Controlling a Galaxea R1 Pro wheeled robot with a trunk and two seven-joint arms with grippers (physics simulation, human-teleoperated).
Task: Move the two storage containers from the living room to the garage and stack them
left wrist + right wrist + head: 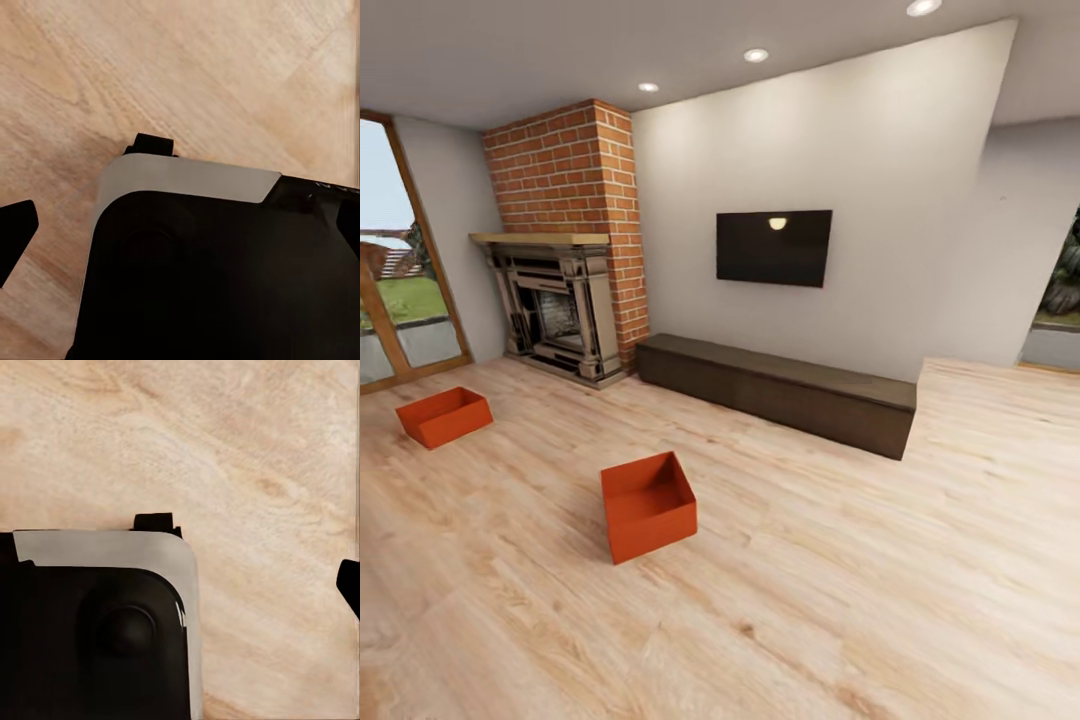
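Two orange-red open storage containers stand on the light wood floor of the living room in the head view. One container (648,505) is near the middle of the floor, turned at an angle. The other container (444,416) sits farther off at the left, near the glass door. Both look empty. Of my left gripper one black fingertip (16,229) shows over the wood planks. Of my right gripper one black fingertip (349,585) shows at the picture's edge. Nothing lies between the fingers of either gripper.
A brick fireplace (560,300) stands at the back left. Beside it a long low dark bench (780,392) runs under a wall TV (774,247). A glass door (400,310) is at the far left. My dark base (225,285) shows under the wrists.
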